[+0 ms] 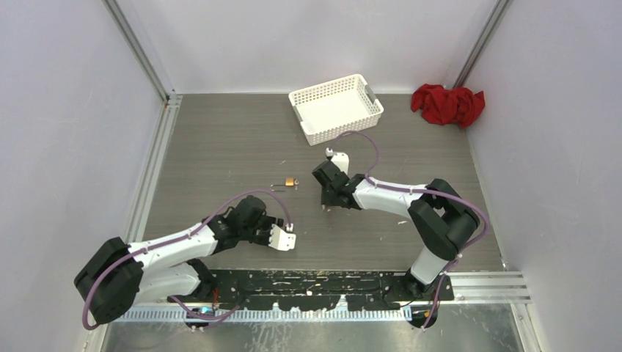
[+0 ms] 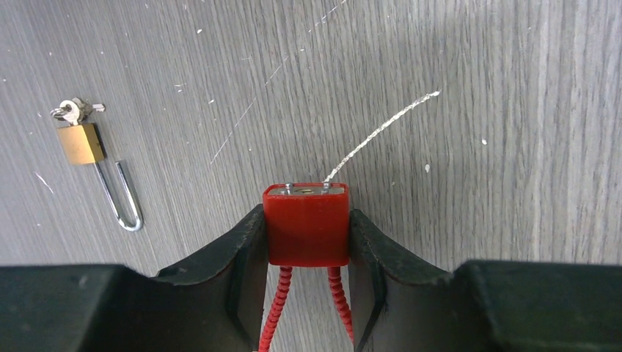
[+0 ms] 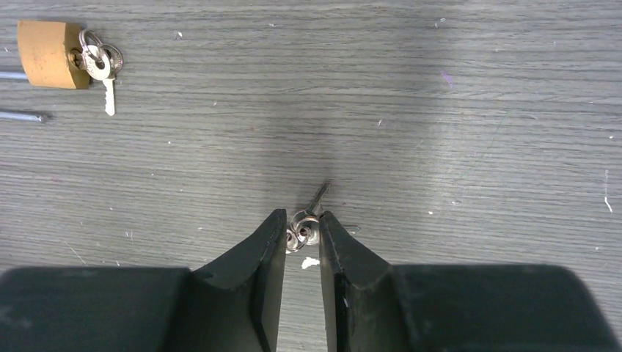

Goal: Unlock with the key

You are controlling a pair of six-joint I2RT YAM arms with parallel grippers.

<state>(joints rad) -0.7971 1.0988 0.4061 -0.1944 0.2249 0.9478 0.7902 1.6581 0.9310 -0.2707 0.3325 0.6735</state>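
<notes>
Pinching half-hidden key (image 3: pixel 318 197), right hand (image 3: pixel 302 221)

A grey wood-grain tabletop (image 1: pixel 220 147), scratched and flecked with white, spreads beneath the right fingers (image 3: pixel 249 286) in soft, even light. It is closed in by plain pale lilac walls (image 1: pixel 66 110) with bare aluminium corner posts (image 1: pixel 139 51). Well apart from those fingers, toward the back wall, stands a white perforated plastic basket (image 1: pixel 345 128). A crumpled red cloth (image 1: pixel 447 104) lies farther off in the far right corner.
</notes>
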